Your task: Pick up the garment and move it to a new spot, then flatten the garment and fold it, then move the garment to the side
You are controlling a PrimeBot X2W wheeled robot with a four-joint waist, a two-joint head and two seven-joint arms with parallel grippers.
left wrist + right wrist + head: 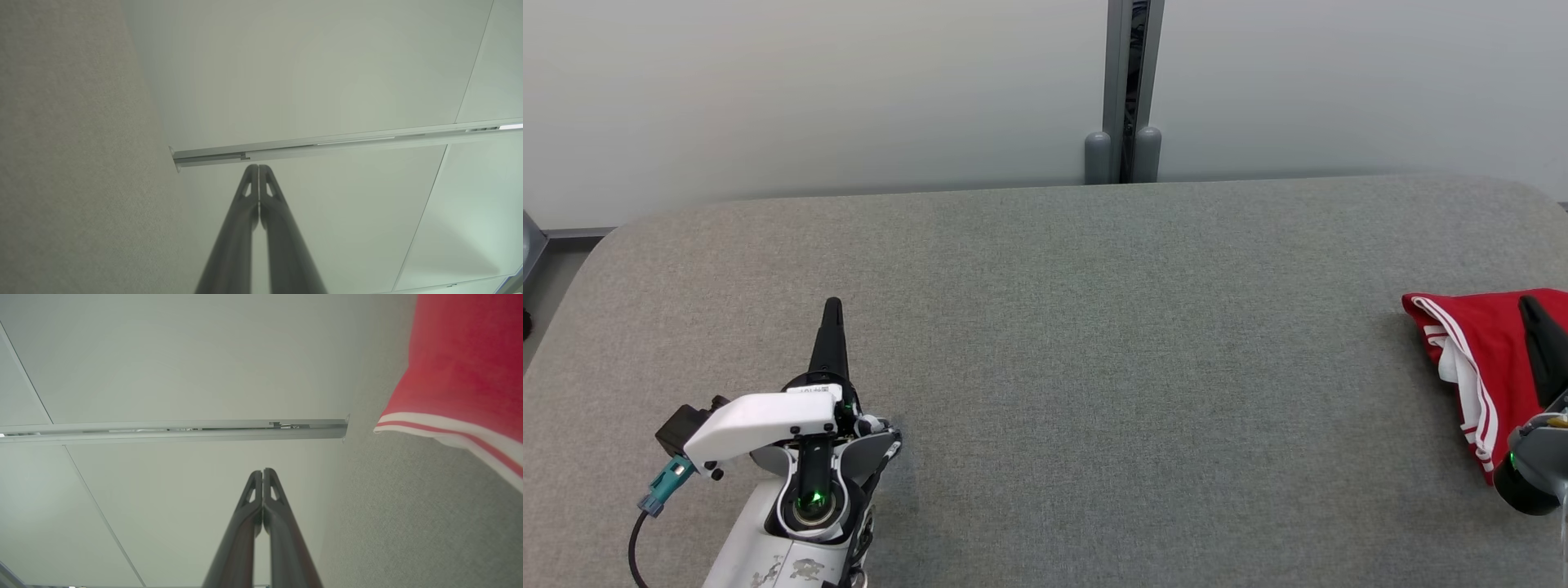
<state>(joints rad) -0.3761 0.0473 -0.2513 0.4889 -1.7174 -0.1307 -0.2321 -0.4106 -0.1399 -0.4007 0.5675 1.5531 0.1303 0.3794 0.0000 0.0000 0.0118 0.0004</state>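
Observation:
The garment (1482, 355) is red with white stripes and lies folded at the far right of the grey table (1094, 343); part of it runs off the head view's right edge. My right gripper (1529, 304) hovers over it, fingers pressed together and holding nothing. In the right wrist view the garment (461, 367) shows at the upper right, beside the shut right gripper (262, 472). My left gripper (833, 306) stands at the lower left of the table, shut and empty, far from the garment. The left wrist view shows the left gripper (258, 167) with its tips touching.
A pale wall (809, 90) runs behind the table's far edge, with a grey vertical post (1131, 90) at its middle. The table's rounded left corner (621, 237) lies beyond my left arm. A cable with a teal plug (662, 486) hangs off the left wrist.

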